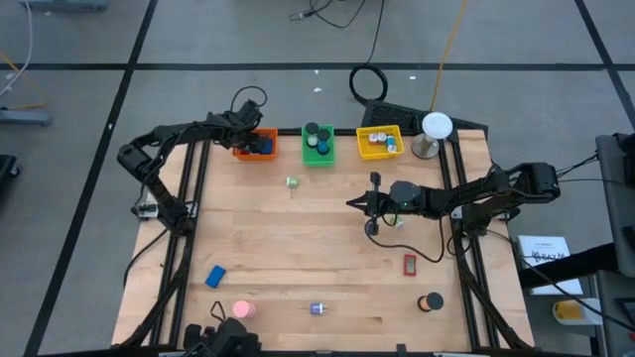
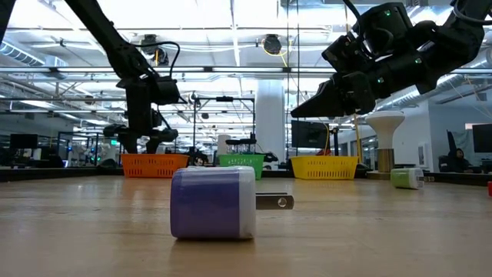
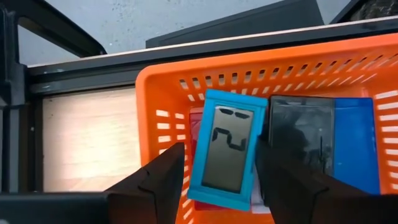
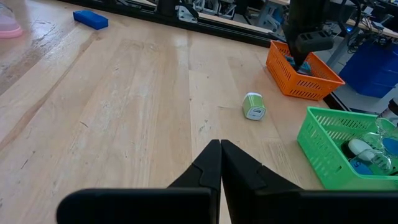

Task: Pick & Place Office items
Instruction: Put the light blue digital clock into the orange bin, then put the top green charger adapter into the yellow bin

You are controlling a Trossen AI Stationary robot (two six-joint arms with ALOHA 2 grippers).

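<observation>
My left gripper [image 3: 221, 186] reaches down into the orange bin [image 1: 241, 151] at the table's far left, part open around a blue block with a grey display [image 3: 227, 149]. Beside that block, a black and blue piece [image 3: 323, 137] lies in the bin. My right gripper [image 1: 352, 203] hovers shut above the table right of centre, touching nothing. Loose on the wood lie a green-white block [image 1: 292, 182], a purple-white plug block [image 2: 214, 201], a blue block [image 1: 215, 276], a pink round piece [image 1: 242, 309], a red piece [image 1: 410, 264] and a black round piece [image 1: 432, 301]. My left gripper is part open around the blue display block near its lower end [image 3: 199, 193], one finger [image 3: 161, 180] on each side. The fingers come from above, pointing down into the orange bin. Whether the block rests on the pieces beneath it, I cannot tell.
A green bin [image 1: 318, 156] and a yellow bin [image 1: 380, 153], both holding pieces, stand in a row with the orange one along the far edge. The white-domed stand [image 1: 435, 134] is at the far right corner. Bare wood lies in the table's middle and left.
</observation>
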